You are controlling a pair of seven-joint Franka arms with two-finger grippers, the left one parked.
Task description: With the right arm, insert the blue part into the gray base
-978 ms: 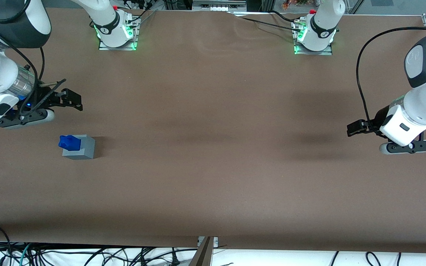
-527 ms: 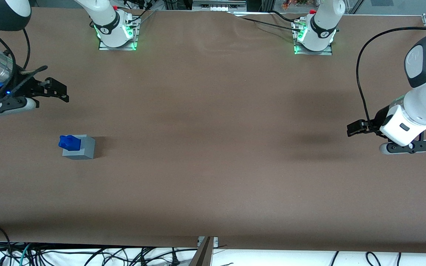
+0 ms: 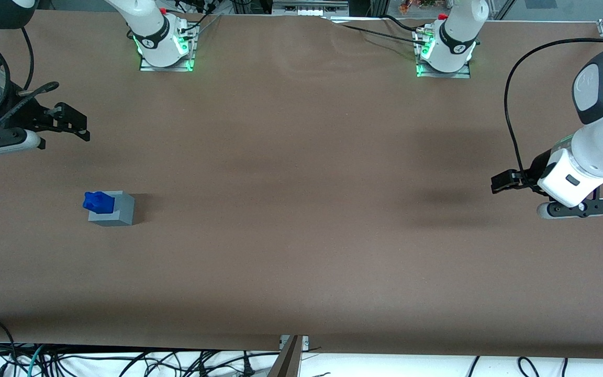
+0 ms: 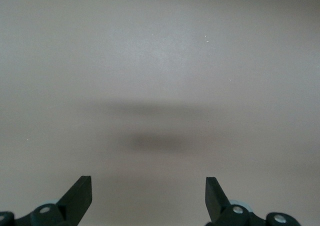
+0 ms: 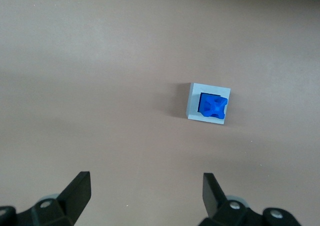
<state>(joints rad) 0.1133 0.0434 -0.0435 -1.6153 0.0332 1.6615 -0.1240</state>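
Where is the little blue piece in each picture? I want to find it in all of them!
Front view: the blue part sits in the top of the gray base, toward the working arm's end of the table, nearer the camera than the tool.
Right wrist view: the blue part sits in the gray base, apart from the open tool.
Left wrist view: not in it.
Shared landmark: the gray base.
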